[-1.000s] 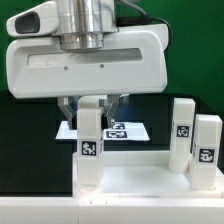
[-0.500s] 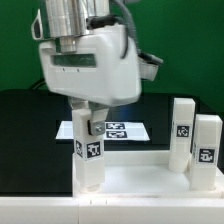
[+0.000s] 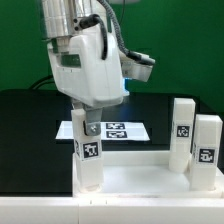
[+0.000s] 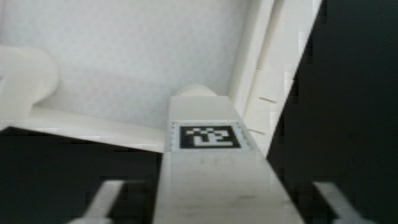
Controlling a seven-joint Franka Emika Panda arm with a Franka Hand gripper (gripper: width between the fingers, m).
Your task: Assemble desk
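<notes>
The white desk top (image 3: 140, 182) lies flat at the front of the table. One square white leg (image 3: 88, 150) with a black-and-white tag stands upright at its corner toward the exterior view's left. My gripper (image 3: 84, 120) is just above, its fingers straddling the leg's top. In the wrist view the leg (image 4: 210, 140) runs up between my fingers (image 4: 107, 200), with a dark gap on each side, so the gripper (image 4: 217, 205) is open around it. The desk top (image 4: 125, 60) fills the area beyond the leg.
Two more tagged white legs (image 3: 183, 130) (image 3: 207, 150) stand upright at the desk top's end toward the exterior view's right. The marker board (image 3: 122, 130) lies on the black table behind the gripper. A green wall is at the back.
My hand has turned about its vertical axis above the leg, from facing the camera to angled. The leg and its tag have turned with my hand.
</notes>
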